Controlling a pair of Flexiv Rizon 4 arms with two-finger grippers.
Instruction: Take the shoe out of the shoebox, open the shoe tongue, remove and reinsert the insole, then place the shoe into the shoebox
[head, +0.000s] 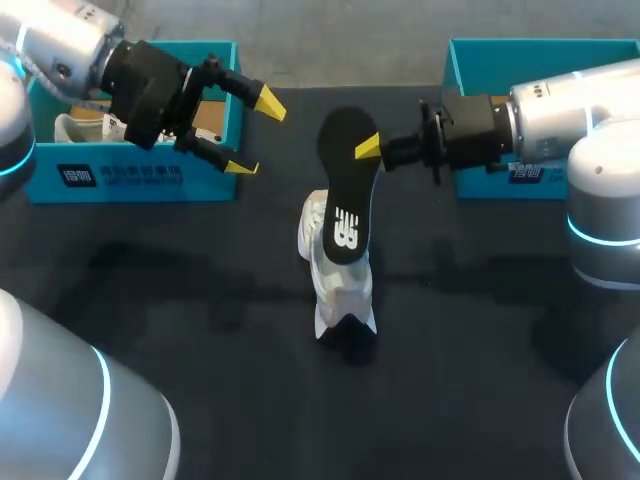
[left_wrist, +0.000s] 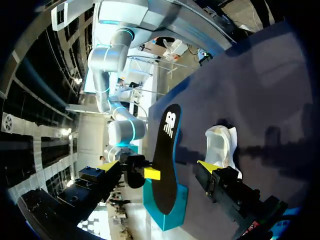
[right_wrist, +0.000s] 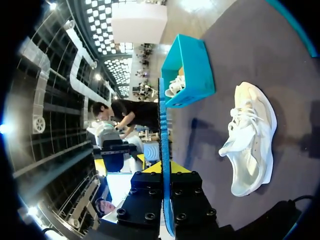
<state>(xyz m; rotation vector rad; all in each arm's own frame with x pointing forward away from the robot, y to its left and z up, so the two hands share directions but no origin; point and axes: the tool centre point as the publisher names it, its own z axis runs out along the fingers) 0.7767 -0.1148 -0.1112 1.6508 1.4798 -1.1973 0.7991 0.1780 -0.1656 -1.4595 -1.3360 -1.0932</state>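
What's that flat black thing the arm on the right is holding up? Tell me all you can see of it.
It is an insole: thin, flat and foot-shaped, black on its face with a white logo, bluish along its edge, foam-like by its look. The right end effector pinches it near one end and holds it in the air above the table, outside the white shoe, which lies on the table. Nothing else touches it.

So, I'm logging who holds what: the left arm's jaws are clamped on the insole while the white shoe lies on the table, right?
Wrong arm. The right arm's jaws are clamped on the insole, as the head view shows; the left arm's jaws stand open and hold nothing. The white shoe does lie on the table.
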